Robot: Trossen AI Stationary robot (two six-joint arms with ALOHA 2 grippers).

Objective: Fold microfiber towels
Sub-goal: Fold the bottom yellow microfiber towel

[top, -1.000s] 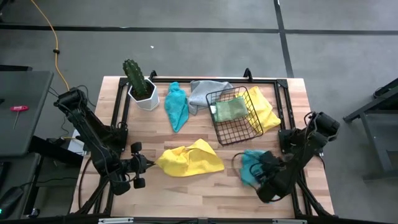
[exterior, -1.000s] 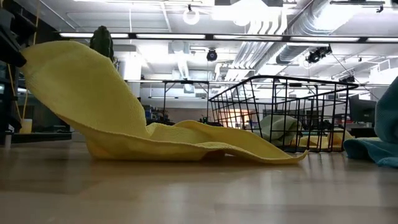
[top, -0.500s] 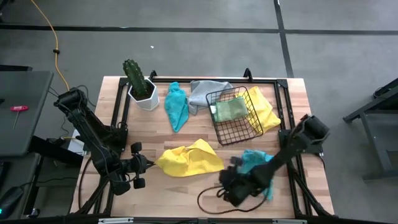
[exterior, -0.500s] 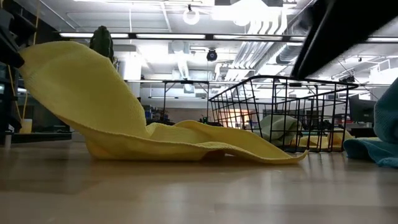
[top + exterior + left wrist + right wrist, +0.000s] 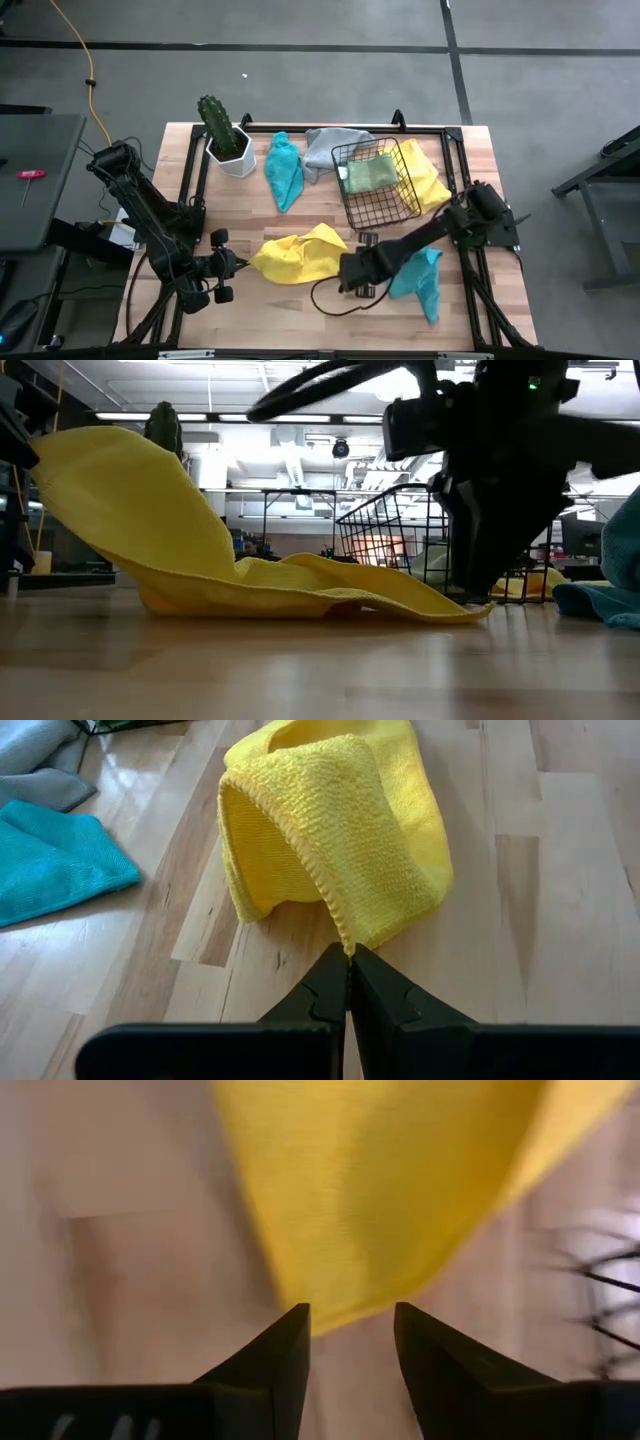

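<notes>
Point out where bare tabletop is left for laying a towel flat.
Bare wood runs along the near edge below the yellow towel, and between that towel and the teal towel by the cactus pot. Around the wire basket it is crowded.

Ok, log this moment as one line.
left gripper: shut on yellow towel edge | right gripper: open, at towel's opposite corner | fold: not yet done

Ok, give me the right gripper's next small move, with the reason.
Probably ease forward and close on the yellow towel's near corner. The right gripper is open with that corner just ahead of its fingers, and the left gripper is shut on the opposite edge.
</notes>
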